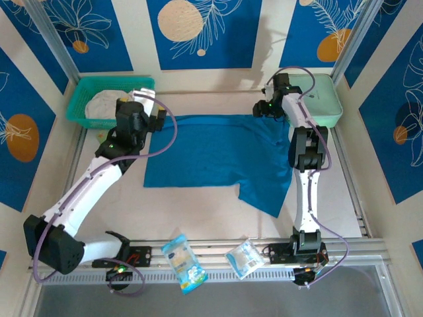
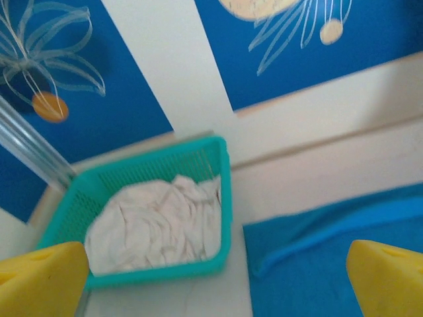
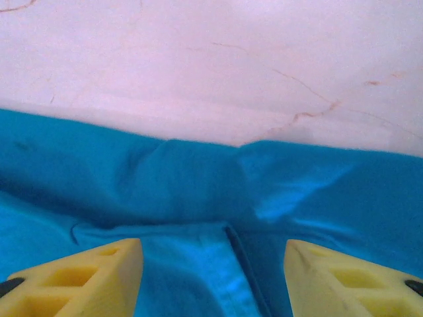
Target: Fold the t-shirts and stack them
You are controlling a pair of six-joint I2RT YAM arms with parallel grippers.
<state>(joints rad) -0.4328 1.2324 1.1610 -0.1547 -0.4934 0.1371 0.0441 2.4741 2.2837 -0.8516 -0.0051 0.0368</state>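
Bottom centre: two packets (image 1: 185, 263) (image 1: 244, 257). Mid-frame: one teal-blue t-shirt (image 1: 211, 155), spread flat. At its upper corners: left gripper (image 2: 215, 277) and right gripper (image 3: 211, 277), both with jaws apart, gripping nothing. Upper left: one off-white t-shirt (image 1: 109, 102), crumpled in one basket (image 1: 115, 82). Upper right: one case (image 1: 324, 99).

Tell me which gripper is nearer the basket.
Left. The left gripper hovers beside the right wall of the basket; the right gripper is across the table, over the far edge of the teal shirt.
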